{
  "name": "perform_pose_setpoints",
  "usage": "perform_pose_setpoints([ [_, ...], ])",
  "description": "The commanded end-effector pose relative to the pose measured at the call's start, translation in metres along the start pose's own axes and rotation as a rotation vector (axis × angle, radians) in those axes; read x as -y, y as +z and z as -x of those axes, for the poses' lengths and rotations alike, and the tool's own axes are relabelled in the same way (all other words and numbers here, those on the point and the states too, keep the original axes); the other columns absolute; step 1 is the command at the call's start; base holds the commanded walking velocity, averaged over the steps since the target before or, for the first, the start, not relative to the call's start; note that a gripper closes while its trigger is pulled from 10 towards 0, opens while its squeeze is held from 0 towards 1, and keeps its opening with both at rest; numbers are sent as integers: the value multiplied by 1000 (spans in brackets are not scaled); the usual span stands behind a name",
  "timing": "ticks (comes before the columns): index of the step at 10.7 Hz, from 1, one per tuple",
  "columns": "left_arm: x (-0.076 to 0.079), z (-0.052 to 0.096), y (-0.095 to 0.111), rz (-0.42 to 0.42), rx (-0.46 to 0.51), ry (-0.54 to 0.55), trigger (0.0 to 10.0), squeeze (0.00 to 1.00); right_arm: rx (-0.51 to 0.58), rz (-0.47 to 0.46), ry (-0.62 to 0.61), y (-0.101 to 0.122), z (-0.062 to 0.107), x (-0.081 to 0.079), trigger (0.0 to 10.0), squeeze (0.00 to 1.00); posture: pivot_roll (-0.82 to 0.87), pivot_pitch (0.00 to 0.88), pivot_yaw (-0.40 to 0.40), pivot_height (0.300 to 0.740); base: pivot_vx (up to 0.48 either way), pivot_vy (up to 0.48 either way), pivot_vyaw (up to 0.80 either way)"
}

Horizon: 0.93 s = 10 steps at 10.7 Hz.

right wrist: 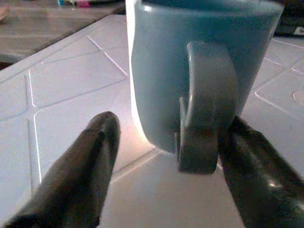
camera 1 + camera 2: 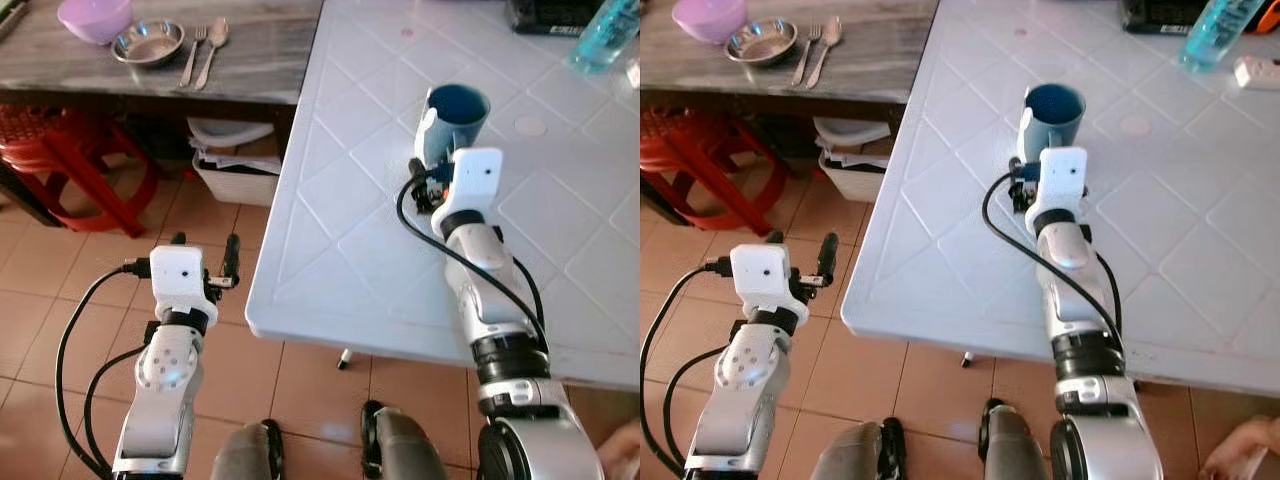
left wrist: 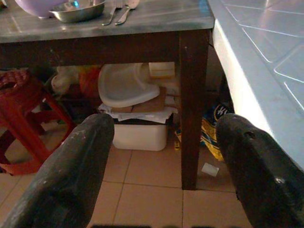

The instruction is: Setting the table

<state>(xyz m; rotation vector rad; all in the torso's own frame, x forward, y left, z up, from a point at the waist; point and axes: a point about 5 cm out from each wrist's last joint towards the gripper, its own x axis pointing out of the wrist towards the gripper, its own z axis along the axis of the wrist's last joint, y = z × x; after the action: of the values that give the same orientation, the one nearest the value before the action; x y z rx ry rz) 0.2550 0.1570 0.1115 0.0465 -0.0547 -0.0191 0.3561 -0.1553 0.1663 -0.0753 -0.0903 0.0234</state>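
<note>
A blue mug (image 2: 455, 120) stands upright on the white plastic table (image 2: 340, 250), its handle turned toward my right arm. My right gripper (image 2: 432, 180) sits low on the table right in front of it. In the right wrist view the gripper (image 1: 168, 142) is open, one finger on each side of the mug's handle (image 1: 204, 109), and one finger lies close against it. Out over the tiled floor, left of the table's edge, my left gripper (image 2: 205, 242) is open and holds nothing.
A grey wooden table (image 2: 250, 60) at the back left carries a purple bowl (image 2: 95, 18), a steel bowl (image 2: 148, 42), a fork (image 2: 193, 52) and a spoon (image 2: 212, 45). Beneath it are a red stool (image 2: 60, 150) and a white bin (image 2: 235, 165). A blue bottle (image 2: 605, 35) stands far right.
</note>
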Motion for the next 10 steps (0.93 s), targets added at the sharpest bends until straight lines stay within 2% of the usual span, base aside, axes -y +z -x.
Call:
perform_pose_setpoints([
  [1, -5, 1, -1, -13, -10, 17, 10000, 0, -3, -4, 14, -1, -1, -3, 0, 0, 4, 226, 66, 740, 0, 0, 0],
  [7, -4, 0, -1, -13, -11, 17, 10000, 0, 34, 10, -21, 7, -1, 4, 0, 0, 0, 227, 67, 740, 0, 0, 0],
  [10, -3, 3, -3, -6, -24, 25, 10000, 0, 22, 11, -26, 3, 4, 4, 0, 0, 0, 224, 65, 740, 0, 0, 0],
])
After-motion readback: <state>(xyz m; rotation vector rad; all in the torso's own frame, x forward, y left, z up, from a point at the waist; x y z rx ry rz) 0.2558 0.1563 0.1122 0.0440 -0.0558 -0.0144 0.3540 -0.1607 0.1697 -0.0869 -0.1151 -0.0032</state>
